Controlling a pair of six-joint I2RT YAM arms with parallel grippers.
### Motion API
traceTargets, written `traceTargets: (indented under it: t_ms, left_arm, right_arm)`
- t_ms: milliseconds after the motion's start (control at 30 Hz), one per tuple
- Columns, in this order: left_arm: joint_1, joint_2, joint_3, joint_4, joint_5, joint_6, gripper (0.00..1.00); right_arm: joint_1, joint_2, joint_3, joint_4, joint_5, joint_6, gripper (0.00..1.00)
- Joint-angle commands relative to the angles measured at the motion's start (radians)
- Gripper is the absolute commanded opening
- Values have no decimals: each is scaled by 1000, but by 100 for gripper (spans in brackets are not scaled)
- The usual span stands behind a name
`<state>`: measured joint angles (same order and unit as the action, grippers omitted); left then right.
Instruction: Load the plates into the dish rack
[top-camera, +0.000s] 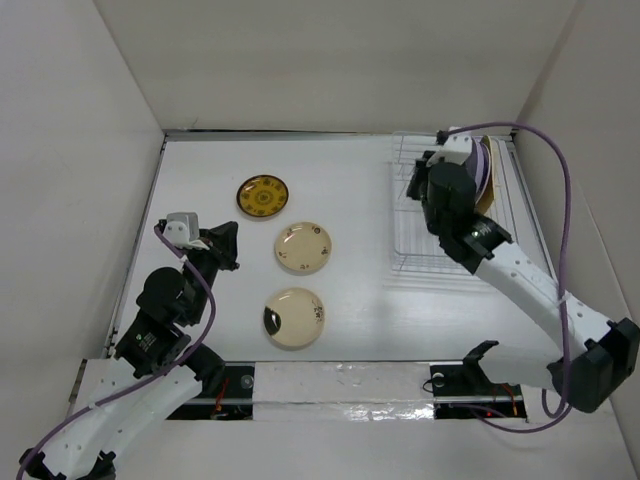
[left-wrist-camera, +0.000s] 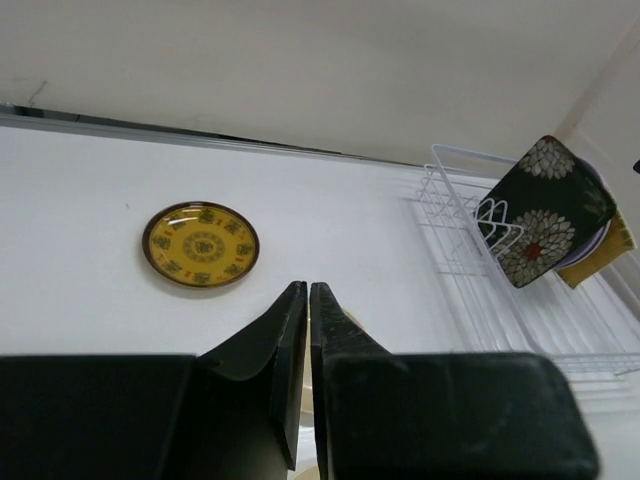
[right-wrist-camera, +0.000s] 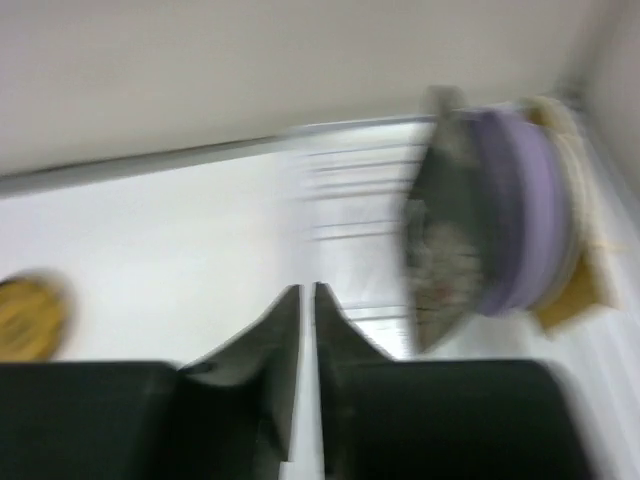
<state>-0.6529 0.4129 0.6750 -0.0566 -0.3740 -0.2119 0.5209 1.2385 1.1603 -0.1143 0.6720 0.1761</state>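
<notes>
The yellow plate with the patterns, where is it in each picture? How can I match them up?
Top external: the yellow patterned plate is left of middle, in the upper half.
Left wrist: it lies flat, left of middle.
Right wrist: it is only a blurry yellow shape at the left edge.
Shared landmark: the white wire dish rack, always to the plate's right.
</notes>
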Motion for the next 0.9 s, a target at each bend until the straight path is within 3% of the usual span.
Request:
traceTargets:
  t_ms: [0, 100, 167, 200, 300, 400, 667, 867]
  left_arm:
    - [1, 21, 1, 29, -25, 0, 2]
    - [1, 41, 3, 26, -35, 0, 0]
    - [1, 53, 5, 23, -40, 0, 0]
    - [1, 56, 5, 21, -42, 0, 0]
    - [1, 69, 3, 23, -46, 0, 0]
    - [1, 79, 5, 23, -45, 0, 1]
    - [1, 83, 1, 21, -32, 0, 4]
    - [1, 67, 3, 38, -19, 6, 5]
  right_arm:
    - [160, -24, -92, -5, -284, 139, 0]
    - [257, 18, -158, 60, -464, 203, 0]
    - [324, 100, -168, 94, -494, 233, 3]
    - [335, 133, -174, 103, -512, 264, 26]
    - [335, 274, -146, 145, -516, 345, 60]
    - [321, 396, -97, 173, -445, 384, 76]
    - [212, 732, 182, 133, -379, 379, 79]
    - [203, 803, 162, 151, -422, 402, 72]
